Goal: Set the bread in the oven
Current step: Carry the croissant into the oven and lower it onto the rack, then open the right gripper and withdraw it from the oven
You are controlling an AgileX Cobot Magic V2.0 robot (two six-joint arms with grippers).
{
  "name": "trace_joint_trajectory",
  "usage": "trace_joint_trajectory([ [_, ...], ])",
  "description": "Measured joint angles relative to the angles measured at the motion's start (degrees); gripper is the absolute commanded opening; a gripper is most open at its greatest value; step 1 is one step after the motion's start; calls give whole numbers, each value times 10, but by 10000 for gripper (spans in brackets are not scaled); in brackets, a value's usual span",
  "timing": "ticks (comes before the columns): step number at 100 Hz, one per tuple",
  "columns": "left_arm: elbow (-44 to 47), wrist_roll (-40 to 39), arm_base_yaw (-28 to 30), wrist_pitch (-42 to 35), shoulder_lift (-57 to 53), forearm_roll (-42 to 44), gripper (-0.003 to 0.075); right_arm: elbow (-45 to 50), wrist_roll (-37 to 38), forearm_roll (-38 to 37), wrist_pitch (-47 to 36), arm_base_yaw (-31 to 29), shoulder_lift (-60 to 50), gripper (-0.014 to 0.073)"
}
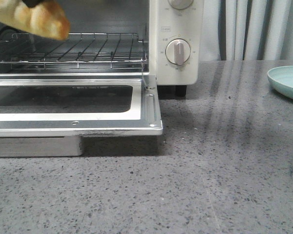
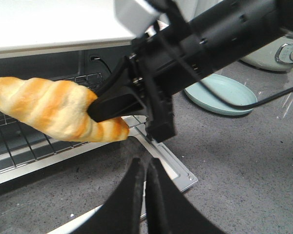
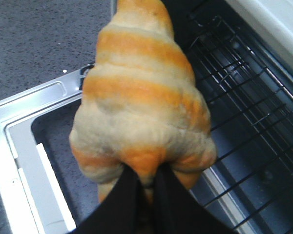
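The bread (image 1: pixel 36 19) is a golden-brown roll with paler bands. It hangs in the air in front of the oven's open mouth, above the wire rack (image 1: pixel 88 51). My right gripper (image 3: pixel 146 176) is shut on the bread's thick end (image 3: pixel 141 97). In the left wrist view the right gripper (image 2: pixel 105 108) holds the bread (image 2: pixel 49 105) over the rack's front edge. The cream-white oven (image 1: pixel 178 24) has its glass door (image 1: pixel 151 114) folded down flat. My left gripper (image 2: pixel 145 168) is shut and empty, well above the door.
A pale green plate (image 1: pixel 289 80) lies on the grey speckled counter at the right; it also shows in the left wrist view (image 2: pixel 219 97). A pale appliance (image 2: pixel 283 51) stands behind it. A metal tray (image 1: pixel 36 146) sits under the open door.
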Motion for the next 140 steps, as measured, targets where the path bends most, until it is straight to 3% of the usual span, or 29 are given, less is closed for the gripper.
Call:
trace_joint_trajectory([
  [27,0,0,0,0,0,0,-21,0,0,-3,-52,-23,29,-27],
  [36,0,0,0,0,0,0,-21,0,0,-3,-60,-25,31,92],
  [53,0,0,0,0,0,0,-21,1,9,-1,-63,-34,32,458],
  [60,0,0,0,0,0,0,-21,1,12,0,-63,-36,32,507],
  [69,0,0,0,0,0,0,-21,1,13,0,-65,-36,32,477],
  [76,0,0,0,0,0,0,-21,1,14,3,-67,-37,32,398],
  [85,0,0,0,-4,0,8,-21,2,17,6,-65,-37,26,237],
  [98,0,0,0,-26,-1,19,-22,5,20,13,-38,-30,-2,-75],
  [121,0,0,0,-71,-65,86,-22,13,0,-3,70,-7,-115,-65],
  [140,10,0,0,-43,-130,183,-22,132,-3,-41,72,-7,-295,-66],
])
